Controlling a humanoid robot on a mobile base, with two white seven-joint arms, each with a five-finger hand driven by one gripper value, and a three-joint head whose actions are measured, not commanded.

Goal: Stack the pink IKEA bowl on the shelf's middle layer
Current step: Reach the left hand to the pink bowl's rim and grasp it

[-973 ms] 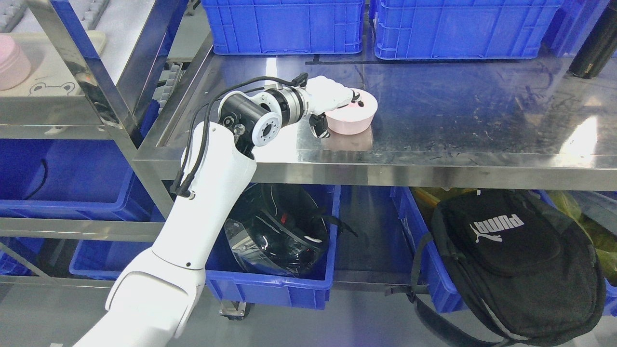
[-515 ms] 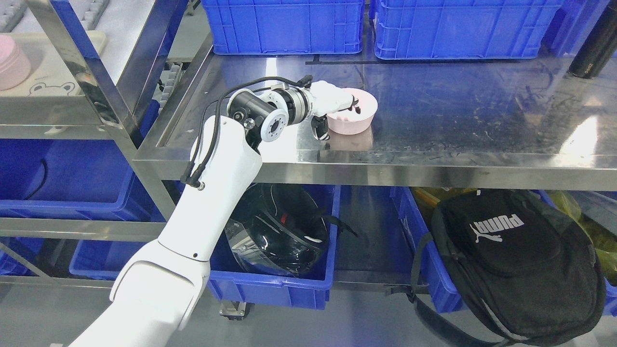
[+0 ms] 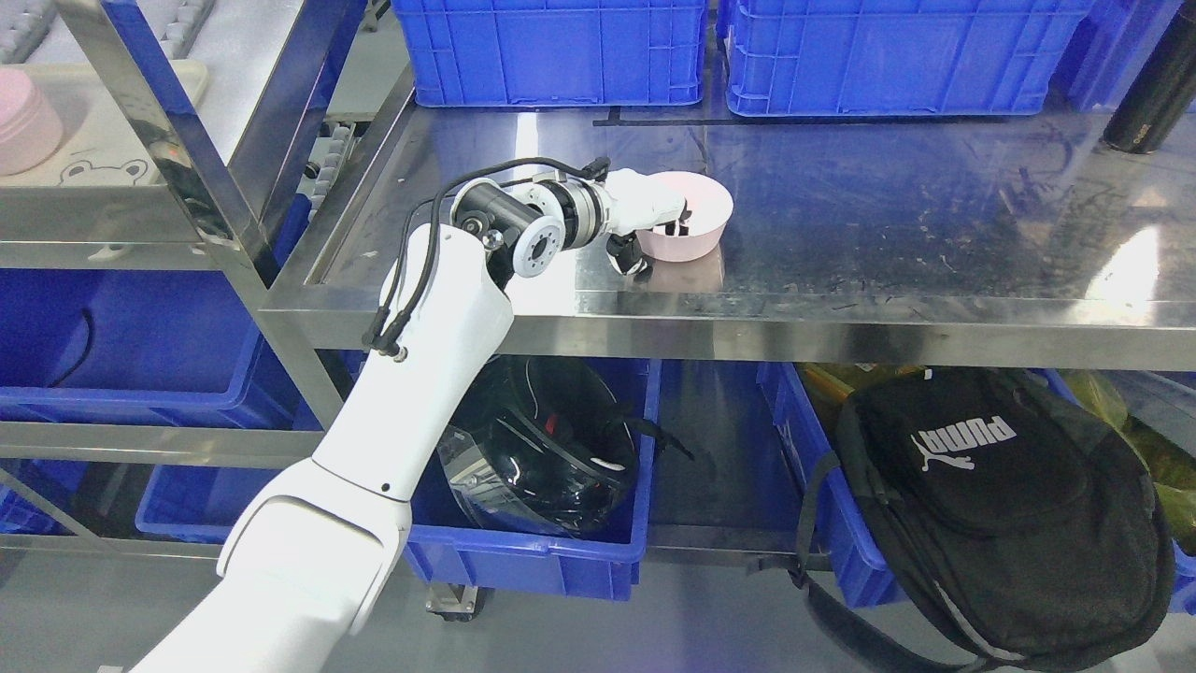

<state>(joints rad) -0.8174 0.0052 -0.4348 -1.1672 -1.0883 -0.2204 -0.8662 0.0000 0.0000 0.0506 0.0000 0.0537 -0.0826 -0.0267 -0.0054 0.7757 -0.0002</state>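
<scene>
A: What sits far off to the left of the hand?

B: A pale pink rounded container (image 3: 23, 121) on a cream tray with a frog drawing (image 3: 98, 159), on the neighbouring steel rack, well apart from the hand.

A: And the hand itself?

B: The white left hand (image 3: 649, 210), its arm rising from the lower left, is closed on the near-left rim of the round pink plastic bowl (image 3: 696, 217). Its dark-tipped fingers (image 3: 675, 224) hook over the rim into the bowl, and the thumb presses the outer wall below.

A: So where is the bowl?

B: Directly at the hand's right, touching it, upright on the shiny steel shelf surface (image 3: 888, 234). Whether its base rests on the steel or is just clear of it, I cannot tell.

A: Beyond the hand?

B: Two blue plastic crates (image 3: 551, 51) stand behind, at the back of the shelf. Below the hand, a black helmet (image 3: 537, 449) lies in a blue bin. Lower right, well apart, is a black backpack (image 3: 1000, 505).
</scene>
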